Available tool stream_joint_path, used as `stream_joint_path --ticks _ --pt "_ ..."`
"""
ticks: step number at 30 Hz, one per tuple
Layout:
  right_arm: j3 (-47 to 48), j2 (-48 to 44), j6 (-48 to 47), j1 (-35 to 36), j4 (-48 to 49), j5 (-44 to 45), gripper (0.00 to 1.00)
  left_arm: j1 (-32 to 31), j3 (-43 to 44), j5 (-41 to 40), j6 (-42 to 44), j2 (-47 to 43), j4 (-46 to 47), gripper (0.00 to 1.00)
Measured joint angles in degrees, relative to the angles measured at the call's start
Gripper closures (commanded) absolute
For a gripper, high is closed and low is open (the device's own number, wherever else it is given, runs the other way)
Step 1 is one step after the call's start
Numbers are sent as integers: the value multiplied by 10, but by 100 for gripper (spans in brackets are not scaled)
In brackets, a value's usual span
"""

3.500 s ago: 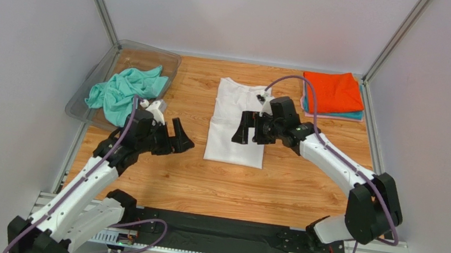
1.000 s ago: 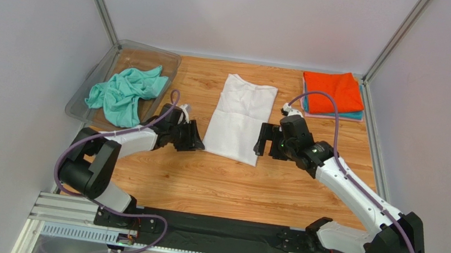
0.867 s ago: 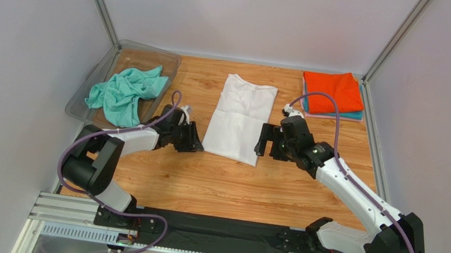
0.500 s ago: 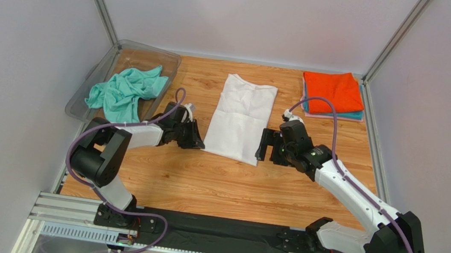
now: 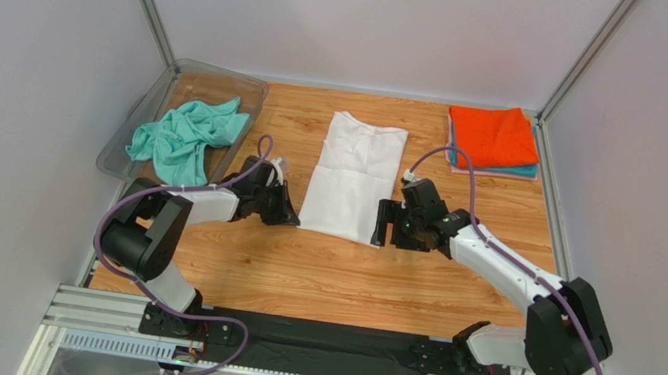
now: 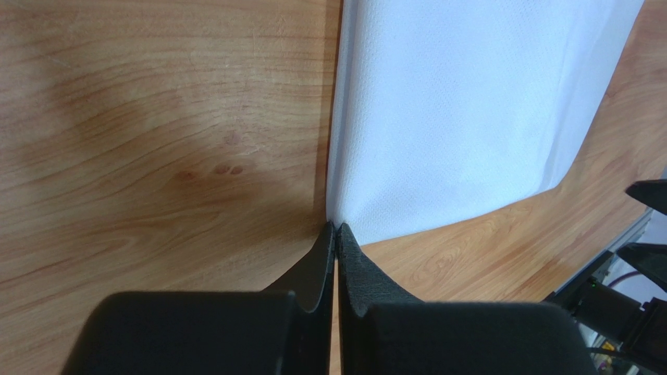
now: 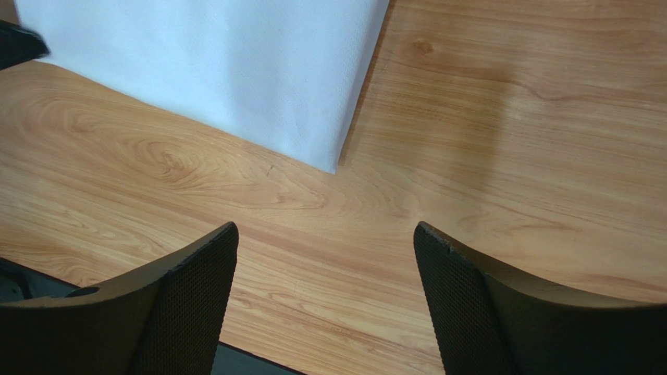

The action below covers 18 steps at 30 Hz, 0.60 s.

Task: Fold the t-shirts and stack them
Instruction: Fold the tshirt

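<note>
A folded white t-shirt (image 5: 354,176) lies long-ways in the middle of the table. My left gripper (image 5: 291,216) is low at its near-left corner, and in the left wrist view the gripper (image 6: 335,226) is shut with the white t-shirt's (image 6: 470,101) corner pinched at the tips. My right gripper (image 5: 381,224) stands open just short of the near-right corner. The right wrist view shows that corner of the white t-shirt (image 7: 219,62) ahead of the gripper (image 7: 325,234), with bare wood between the fingers. A crumpled mint-green t-shirt (image 5: 183,136) lies in the tray. A folded orange t-shirt (image 5: 493,135) tops a teal one (image 5: 514,171).
The clear plastic tray (image 5: 217,78) sits at the back left corner. The folded stack is at the back right, by the metal frame post. A black rail (image 5: 319,343) and both arm bases run along the near edge.
My left gripper has shut on the white t-shirt's near-left corner. My right gripper has slid right and nearer, up to the near-right corner, its fingers narrowing slightly.
</note>
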Motion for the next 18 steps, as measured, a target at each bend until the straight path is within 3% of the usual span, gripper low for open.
stream_joint_path --ticks 3,8,14,18 --pt "0 46 -19 0 16 -17 21 0 -13 1 -3 -11 3 100" --pt "2 107 -61 0 39 -39 39 0 -23 -1 -3 -24 2 100" --pt "14 148 -92 0 66 -65 45 0 -23 -4 -3 -28 1 100" --pt "17 159 -106 0 80 -75 61 0 -23 -7 -3 -30 -1 100"
